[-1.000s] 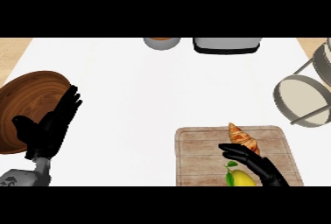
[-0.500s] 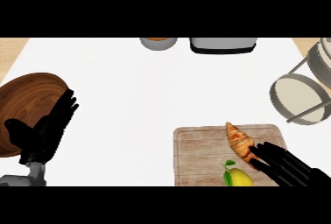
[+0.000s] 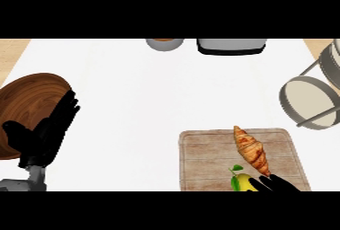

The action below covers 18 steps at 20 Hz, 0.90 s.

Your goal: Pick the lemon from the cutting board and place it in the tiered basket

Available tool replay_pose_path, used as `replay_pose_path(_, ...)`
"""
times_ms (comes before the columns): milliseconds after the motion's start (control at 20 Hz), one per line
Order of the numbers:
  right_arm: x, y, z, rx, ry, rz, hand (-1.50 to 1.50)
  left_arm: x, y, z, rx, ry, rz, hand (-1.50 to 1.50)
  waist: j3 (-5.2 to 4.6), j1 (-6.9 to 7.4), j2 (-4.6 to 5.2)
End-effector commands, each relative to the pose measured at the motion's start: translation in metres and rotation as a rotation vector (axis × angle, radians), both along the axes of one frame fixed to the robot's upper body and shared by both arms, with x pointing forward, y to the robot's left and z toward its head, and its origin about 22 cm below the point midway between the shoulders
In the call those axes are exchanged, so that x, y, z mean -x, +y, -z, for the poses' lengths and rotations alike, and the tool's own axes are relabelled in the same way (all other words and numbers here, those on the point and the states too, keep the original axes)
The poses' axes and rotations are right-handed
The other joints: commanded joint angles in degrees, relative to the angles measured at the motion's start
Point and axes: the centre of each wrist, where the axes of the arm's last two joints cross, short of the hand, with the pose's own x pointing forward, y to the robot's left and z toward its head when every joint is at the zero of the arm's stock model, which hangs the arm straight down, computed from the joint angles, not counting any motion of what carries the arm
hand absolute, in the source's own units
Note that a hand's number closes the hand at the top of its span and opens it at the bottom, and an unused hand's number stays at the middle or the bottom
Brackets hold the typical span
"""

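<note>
The yellow lemon (image 3: 242,183), with a green leaf, lies at the near edge of the wooden cutting board (image 3: 203,157). A croissant (image 3: 251,150) sits just above it on the board. Only a small black part of my right hand (image 3: 280,184) shows at the view's lower edge, right next to the lemon on its right side. It covers part of the fruit. The tiered basket (image 3: 309,102), grey with a pale inside, stands at the right edge beyond the board. My left hand (image 3: 45,135) rests open at the left, fingers up.
A brown wooden plate (image 3: 26,101) lies at the left edge, partly behind my left hand. At the counter's far edge stand a small cup (image 3: 164,43) and a grey appliance (image 3: 231,45).
My right hand has slid down, close to the lemon and mostly out of view. The lemon and croissant stay on the board. My left hand has barely shifted.
</note>
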Motion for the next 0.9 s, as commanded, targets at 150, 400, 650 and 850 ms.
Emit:
replay_pose_path(150, 0.013, 0.040, -0.008, 0.062, -0.097, 0.084, -1.50, 0.001, -0.002, -0.009, -0.007, -0.007, 0.025, 0.00, 0.16, 0.95, 0.15)
replay_pose_path(400, 0.010, 0.050, 0.027, 0.125, -0.095, 0.135, -1.50, 0.003, -0.012, -0.003, 0.016, -0.012, 0.029, 0.00, 0.21, 0.80, 0.15)
replay_pose_path(650, 0.003, 0.046, 0.078, 0.163, -0.111, 0.131, -1.50, 0.013, -0.009, -0.011, -0.002, -0.009, 0.025, 0.00, 0.27, 1.10, 0.16)
replay_pose_path(850, -0.019, 0.054, 0.092, 0.169, -0.152, 0.137, -1.50, -0.003, -0.007, -0.010, 0.009, 0.012, -0.008, 0.00, 0.24, 1.05, 0.29)
